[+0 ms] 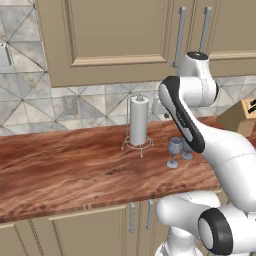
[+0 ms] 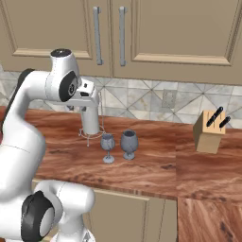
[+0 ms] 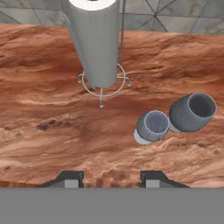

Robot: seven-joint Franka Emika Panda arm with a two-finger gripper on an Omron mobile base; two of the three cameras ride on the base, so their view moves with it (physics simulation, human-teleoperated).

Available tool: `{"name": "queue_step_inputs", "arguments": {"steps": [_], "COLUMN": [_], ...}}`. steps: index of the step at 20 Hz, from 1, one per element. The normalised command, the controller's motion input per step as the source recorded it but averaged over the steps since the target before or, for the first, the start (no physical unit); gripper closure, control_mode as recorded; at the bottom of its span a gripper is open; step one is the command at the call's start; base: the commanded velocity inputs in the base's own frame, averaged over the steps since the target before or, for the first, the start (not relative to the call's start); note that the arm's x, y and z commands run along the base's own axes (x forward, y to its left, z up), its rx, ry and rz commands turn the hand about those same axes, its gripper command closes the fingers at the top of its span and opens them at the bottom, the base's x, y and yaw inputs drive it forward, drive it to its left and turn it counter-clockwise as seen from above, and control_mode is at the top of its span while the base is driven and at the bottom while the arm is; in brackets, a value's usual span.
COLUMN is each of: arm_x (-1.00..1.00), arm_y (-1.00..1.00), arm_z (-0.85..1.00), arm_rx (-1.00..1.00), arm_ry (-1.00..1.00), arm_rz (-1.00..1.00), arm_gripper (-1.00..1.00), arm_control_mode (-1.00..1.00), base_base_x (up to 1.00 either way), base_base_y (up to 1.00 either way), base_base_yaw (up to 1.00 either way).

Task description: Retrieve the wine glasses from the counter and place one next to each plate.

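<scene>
Step in hand, as I judge it: approach to the first pick. Neither glass has been lifted and no plate is in sight.

End effector (image 3: 109,179) hangs above the desk (image 1: 60,175), looking down. Jaws stand partly open with bare wood between the tips; nothing is held.

Count: two wine glasses, one paper-towel roll (image 3: 94,41) on a wire stand, one knife block (image 2: 210,130).

In the hand view the nearer glass (image 3: 152,127) sits at about 2 o'clock from the fingertips (image 3: 70,180), the farther glass (image 3: 192,111) just beside it, again toward 2 o'clock, rims almost touching. The roll stands at 12 o'clock. Both glasses are upright on the desk in the right base view.

Next move, my judgement: shift toward 2 o'clock, centre over the nearer glass, descend, close on bowl or stem. Risk: knocking the neighbouring glass, given how close they stand.
</scene>
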Motion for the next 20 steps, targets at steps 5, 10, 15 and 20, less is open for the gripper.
{"name": "queue_step_inputs", "arguments": {"steps": [5,10,15,20], "arm_x": [-0.39,-0.91,-0.87,-0.56], "arm_y": [0.01,-0.15,-0.40,-0.55], "arm_z": [0.02,0.11,0.00,0.01], "arm_rx": [0.00,0.10,0.23,0.34], "arm_ry": [-0.20,-0.40,-0.25,-0.08], "arm_rz": [0.00,-0.10,-0.34,-0.44], "arm_gripper": [-1.00,-1.00,-1.00,-1.00], "arm_control_mode": [-1.00,-1.00,-1.00,-1.00], "base_base_x": [0.00,0.00,0.00,0.00], "base_base_y": [0.00,0.00,0.00,0.00], "base_base_yaw": [0.00,0.00,0.00,0.00]}}
